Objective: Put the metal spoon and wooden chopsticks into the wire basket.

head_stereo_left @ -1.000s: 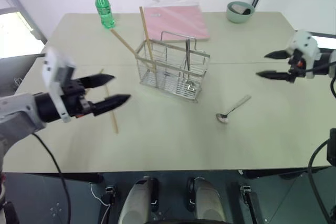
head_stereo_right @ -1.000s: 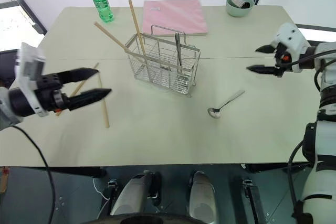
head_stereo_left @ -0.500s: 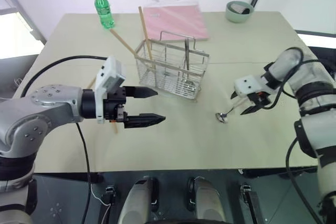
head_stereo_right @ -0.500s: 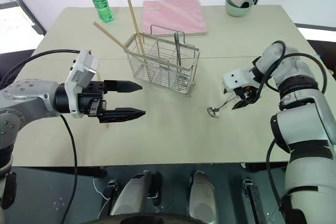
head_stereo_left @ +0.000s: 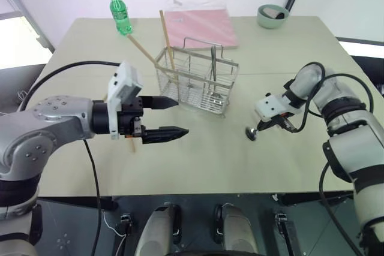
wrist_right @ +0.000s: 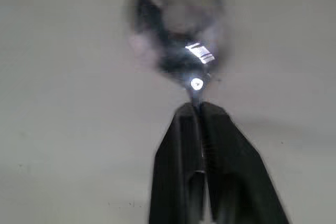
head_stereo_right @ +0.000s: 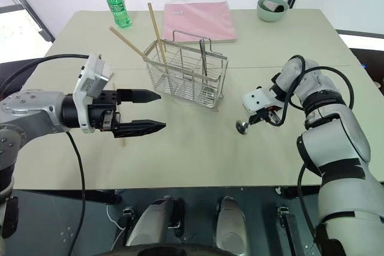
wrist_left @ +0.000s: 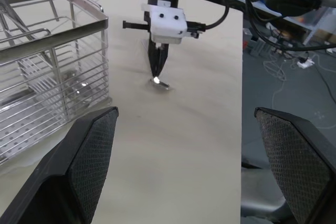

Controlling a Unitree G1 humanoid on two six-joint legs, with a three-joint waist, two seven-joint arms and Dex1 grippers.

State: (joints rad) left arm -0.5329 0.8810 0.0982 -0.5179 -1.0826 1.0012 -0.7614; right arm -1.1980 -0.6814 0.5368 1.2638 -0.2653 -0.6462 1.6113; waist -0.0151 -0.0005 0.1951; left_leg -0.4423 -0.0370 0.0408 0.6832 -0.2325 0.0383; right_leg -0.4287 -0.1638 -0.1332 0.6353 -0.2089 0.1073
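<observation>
Spoon (wrist_right: 176,43) neck pinched in right end effector (wrist_right: 198,109) tips.

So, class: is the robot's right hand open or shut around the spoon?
Shut. The right hand has its fingers pressed together on the spoon at its neck, on the table.

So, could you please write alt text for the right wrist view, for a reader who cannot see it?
The right pincer is shut on the neck of the metal spoon, its two black fingers pressed together just behind the shiny oval bowl. Beneath lies the pale table.
</observation>
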